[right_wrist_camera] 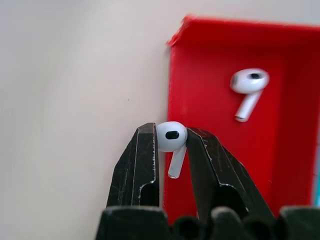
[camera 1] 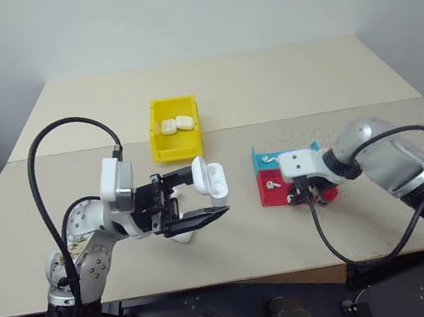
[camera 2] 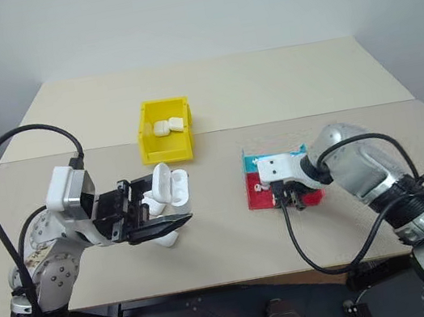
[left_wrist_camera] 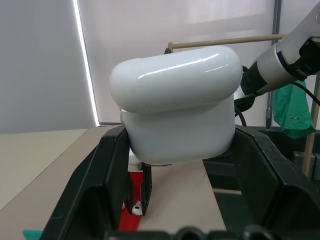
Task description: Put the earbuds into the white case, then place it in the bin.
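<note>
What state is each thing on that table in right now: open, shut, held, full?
White case: lid open, held off the table by the left gripper.
Earbud: pinched in the right gripper, over the red tray's edge.
Red tray: another earbud lying in it.
Blue tray: holds an earbud.
Bin: two closed cases inside.

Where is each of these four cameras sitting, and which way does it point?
Left eye, right eye: on the head, looking down over both arms at the table, yellow bin and red tray.
Left wrist: along the left claw, shut on the white case.
Right wrist: along the right claw, pinching an earbud.
Shared: the red tray.
</note>
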